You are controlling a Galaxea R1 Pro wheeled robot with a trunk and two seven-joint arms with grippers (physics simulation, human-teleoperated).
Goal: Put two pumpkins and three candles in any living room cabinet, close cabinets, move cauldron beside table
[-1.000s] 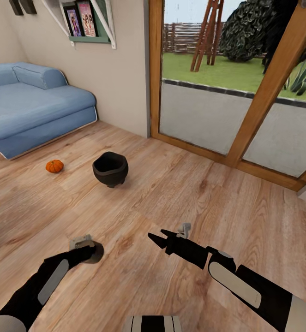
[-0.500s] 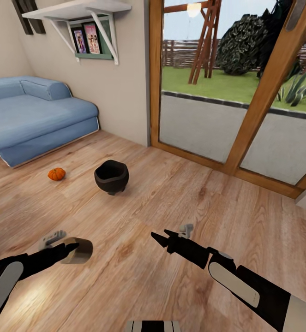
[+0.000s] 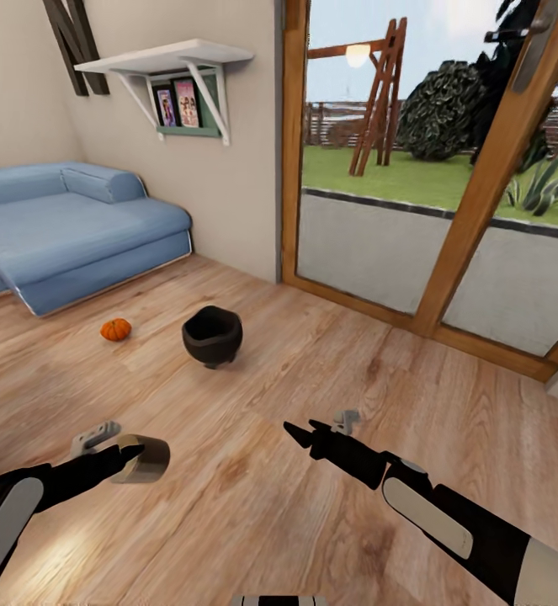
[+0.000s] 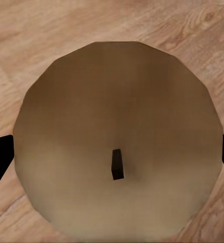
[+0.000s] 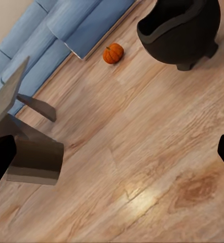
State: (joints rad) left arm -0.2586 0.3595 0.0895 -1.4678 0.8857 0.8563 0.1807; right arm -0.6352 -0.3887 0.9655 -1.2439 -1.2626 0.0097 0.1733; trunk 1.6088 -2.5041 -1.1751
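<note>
Left gripper (image 3: 135, 457) clamps candle (image 3: 143, 459) between our fingertips. Right gripper (image 3: 300, 436) jaws apart. Pumpkin (image 3: 115, 329), cauldron (image 3: 212, 336) to its right, near sofa (image 3: 68, 227).

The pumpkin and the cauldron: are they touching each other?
Apart. In the head view, bare wood floor shows between the pumpkin and the cauldron; the right wrist view shows the same gap.
</note>
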